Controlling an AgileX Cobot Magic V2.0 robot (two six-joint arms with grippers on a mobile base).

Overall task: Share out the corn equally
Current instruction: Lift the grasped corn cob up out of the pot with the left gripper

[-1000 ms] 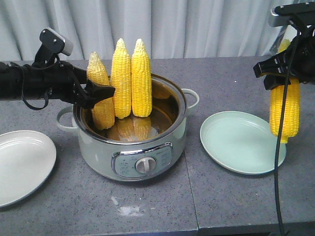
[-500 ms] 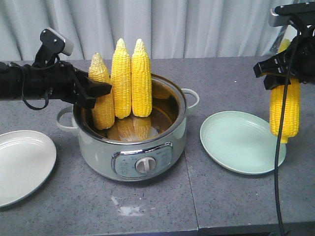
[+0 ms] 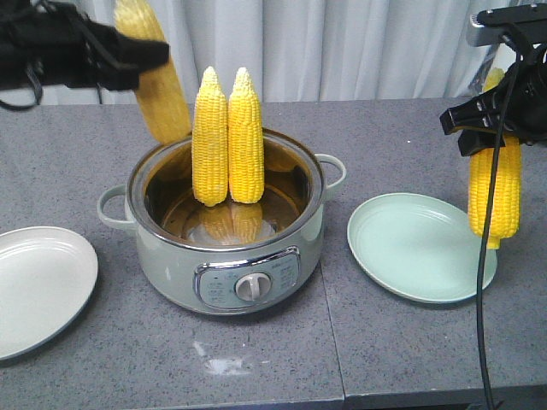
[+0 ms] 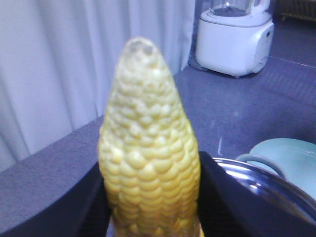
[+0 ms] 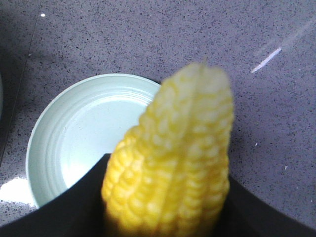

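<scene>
The pale green metal pot (image 3: 171, 260) at centre holds two upright yellow corn cobs (image 3: 227, 141). My left gripper (image 3: 144, 55) grips a third cob (image 3: 162, 102) at upper left, above its rim. My right gripper (image 3: 485, 120) grips a fourth cob (image 3: 496, 192) near the mint plate's (image 3: 402, 248) right edge.

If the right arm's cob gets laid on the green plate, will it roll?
Probably a little: the cob is round and tapered, though the plate's raised rim should catch it. It looks stiff, hanging straight from the right gripper.
</scene>
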